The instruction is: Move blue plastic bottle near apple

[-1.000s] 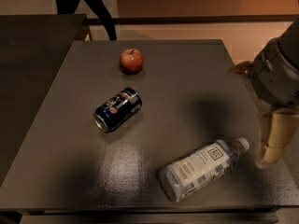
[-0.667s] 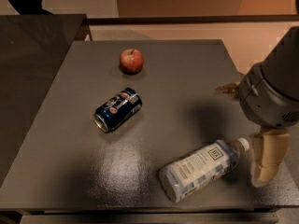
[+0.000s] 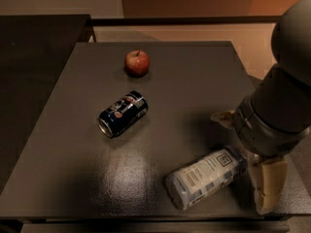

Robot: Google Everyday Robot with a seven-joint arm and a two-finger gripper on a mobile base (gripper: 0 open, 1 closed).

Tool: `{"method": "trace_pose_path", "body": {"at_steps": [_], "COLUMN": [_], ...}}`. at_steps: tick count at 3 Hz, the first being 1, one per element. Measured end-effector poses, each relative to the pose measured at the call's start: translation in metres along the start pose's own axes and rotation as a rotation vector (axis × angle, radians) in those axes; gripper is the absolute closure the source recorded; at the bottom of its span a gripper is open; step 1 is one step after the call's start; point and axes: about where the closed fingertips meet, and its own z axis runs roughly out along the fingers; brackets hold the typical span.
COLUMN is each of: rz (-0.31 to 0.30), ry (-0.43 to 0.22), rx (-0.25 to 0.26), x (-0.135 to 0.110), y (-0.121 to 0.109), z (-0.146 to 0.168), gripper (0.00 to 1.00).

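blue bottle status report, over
Gripper low at the table front right, beside the cap end of the blue plastic bottle. Bottle on its side, far from the apple. Soda can lies between them.

We look steeply down from the near edge of the table [image 3: 194,81] toward twelve o'clock, close in; the gripper [image 3: 266,188] sits at four o'clock.

1 blue can [image 3: 123,113] — sideways — on dark table [image 3: 194,81]
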Motion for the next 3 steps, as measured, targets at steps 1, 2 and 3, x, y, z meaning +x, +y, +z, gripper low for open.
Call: {"method": "trace_pose_path", "body": {"at_steps": [1,2,3], "rz": [-0.016,-0.025,-0.022], "ry": [0.01,0.013,0.013], "rx": [-0.007,-0.011,-0.012], "x": [-0.0012,-0.0029,-0.0038], "y": [0.0055,0.0083,0.0079], "z": [0.0081,0.0102,0.0085], "gripper": [0.18,0.41,0.64]}}
